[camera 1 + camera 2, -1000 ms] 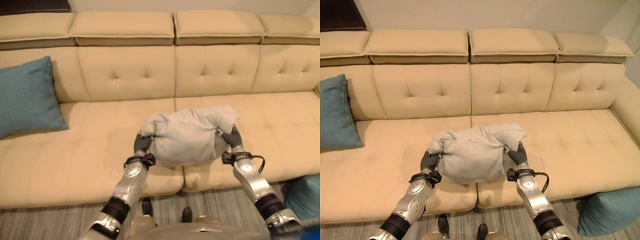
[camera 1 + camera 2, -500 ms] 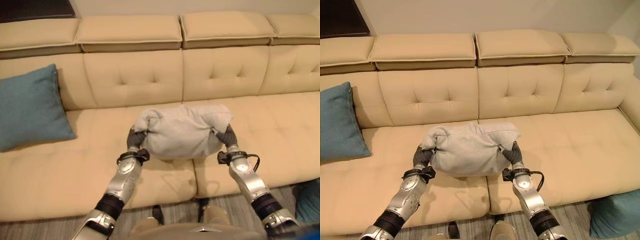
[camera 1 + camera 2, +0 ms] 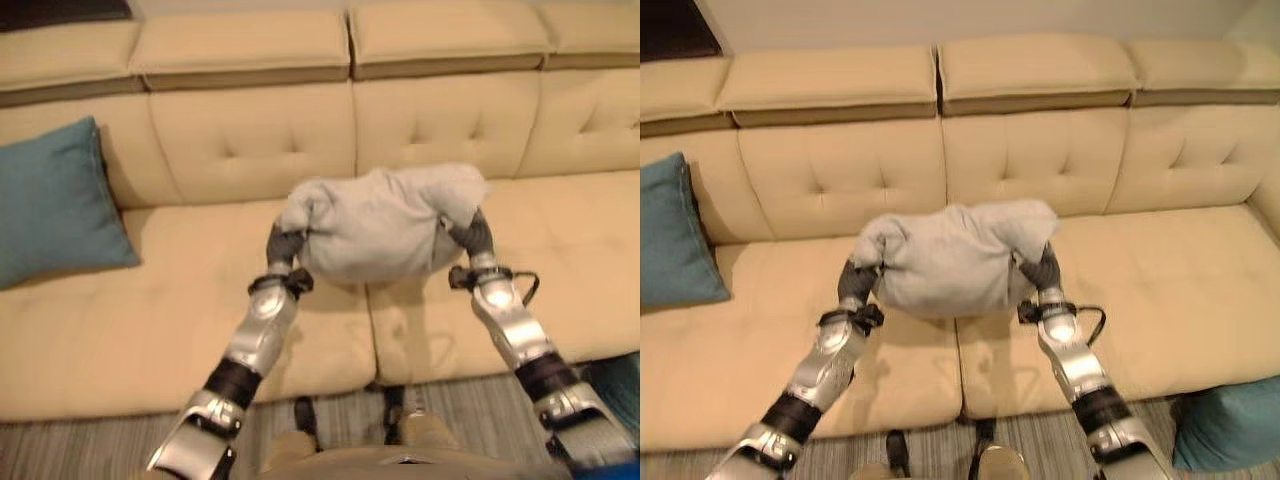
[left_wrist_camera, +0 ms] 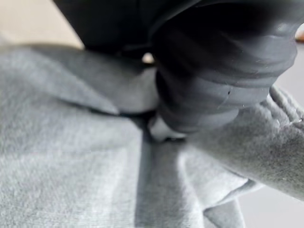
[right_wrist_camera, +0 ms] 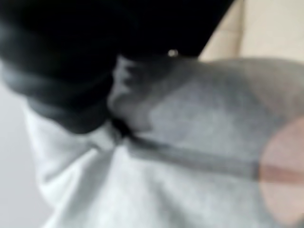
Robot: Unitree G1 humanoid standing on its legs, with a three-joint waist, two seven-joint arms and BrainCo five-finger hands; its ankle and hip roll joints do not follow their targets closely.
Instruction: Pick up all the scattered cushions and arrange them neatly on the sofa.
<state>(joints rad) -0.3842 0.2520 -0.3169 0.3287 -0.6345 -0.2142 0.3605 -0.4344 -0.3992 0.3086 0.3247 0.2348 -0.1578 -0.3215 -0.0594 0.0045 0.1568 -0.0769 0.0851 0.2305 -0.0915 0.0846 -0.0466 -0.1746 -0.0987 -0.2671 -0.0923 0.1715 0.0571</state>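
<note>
Above the sofa (image 3: 180,330) seat, left hand (image 3: 285,245) and right hand (image 3: 472,236) press a grey cushion (image 3: 380,222) between them; finger positions cannot be told, hidden in fabric

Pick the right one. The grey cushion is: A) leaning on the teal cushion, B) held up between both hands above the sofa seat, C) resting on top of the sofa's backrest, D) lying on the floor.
B: the grey cushion hangs between the left hand and the right hand, above the sofa seat, far from the teal cushion.
</note>
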